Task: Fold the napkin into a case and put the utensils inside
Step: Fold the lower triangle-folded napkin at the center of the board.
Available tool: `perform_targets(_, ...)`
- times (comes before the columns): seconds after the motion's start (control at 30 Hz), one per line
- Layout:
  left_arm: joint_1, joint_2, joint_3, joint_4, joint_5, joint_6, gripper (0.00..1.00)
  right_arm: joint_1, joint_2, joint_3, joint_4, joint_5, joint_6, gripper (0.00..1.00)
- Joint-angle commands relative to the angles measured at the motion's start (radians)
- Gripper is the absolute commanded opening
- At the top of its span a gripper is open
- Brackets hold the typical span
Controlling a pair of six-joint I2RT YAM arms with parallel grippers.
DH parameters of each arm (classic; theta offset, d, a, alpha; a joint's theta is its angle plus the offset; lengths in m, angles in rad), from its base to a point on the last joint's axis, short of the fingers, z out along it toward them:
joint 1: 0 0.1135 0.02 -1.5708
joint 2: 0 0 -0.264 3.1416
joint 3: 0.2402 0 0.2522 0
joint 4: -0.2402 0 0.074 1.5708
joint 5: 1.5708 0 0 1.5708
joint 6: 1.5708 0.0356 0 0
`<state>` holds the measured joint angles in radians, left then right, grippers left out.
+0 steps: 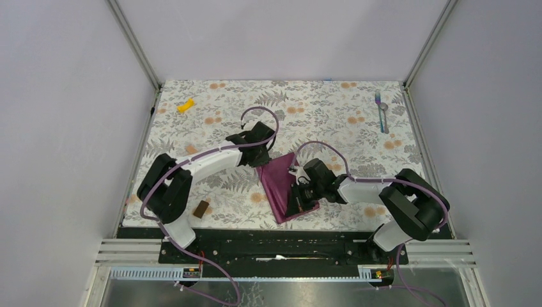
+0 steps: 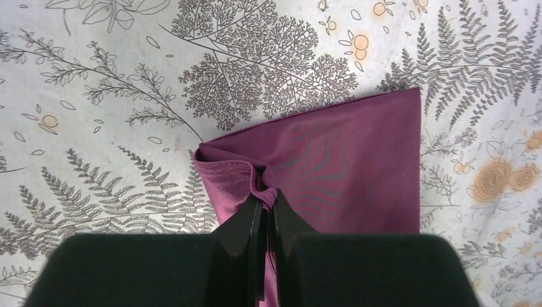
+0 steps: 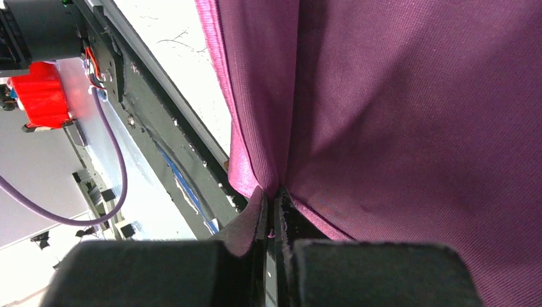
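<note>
The plum-magenta napkin lies folded in a long slanted shape at the middle of the table, between the two arms. My left gripper is shut on its far end; the left wrist view shows the napkin pinched in a small bunch between my fingers. My right gripper is shut on the near right edge; the right wrist view shows the napkin hanging from my fingers. A fork with a bluish-purple handle lies at the far right. The spoon is beside it.
A small yellow piece lies at the far left. A small brown block sits near the front left, by the left arm's base. The table's near edge and black rail are just beside the right gripper.
</note>
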<state>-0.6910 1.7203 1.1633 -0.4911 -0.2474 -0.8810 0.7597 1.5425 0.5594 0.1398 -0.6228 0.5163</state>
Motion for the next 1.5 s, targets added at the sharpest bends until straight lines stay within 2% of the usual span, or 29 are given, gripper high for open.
perform_targets(0.0,0.003,-0.103,-0.036,0.082,-0.072,0.007,0.07,-0.001,-0.042,-0.01,-0.046,-0.057,-0.024,0.0)
perform_targets(0.27,0.0,-0.164,-0.071,0.097,-0.079,0.019,0.06,-0.001,-0.065,-0.012,-0.042,-0.092,-0.019,0.0)
perform_targets(0.67,-0.054,0.026,0.085,0.086,-0.041,0.055,0.04,-0.001,-0.089,-0.073,-0.011,-0.063,0.023,0.0)
perform_targets(1.03,-0.065,0.154,0.158,0.08,0.0,0.076,0.05,-0.003,-0.085,-0.098,-0.025,-0.025,0.02,0.02)
perform_targets(1.13,-0.065,0.181,0.176,0.079,0.008,0.081,0.06,-0.003,-0.094,-0.096,-0.048,-0.001,0.014,0.09)
perform_targets(1.3,-0.065,0.214,0.193,0.075,0.002,0.092,0.07,-0.003,-0.154,-0.047,-0.178,0.078,-0.026,0.33)
perform_targets(1.47,-0.065,0.223,0.197,0.066,0.004,0.095,0.07,-0.003,-0.267,0.035,-0.291,0.198,-0.083,0.67)
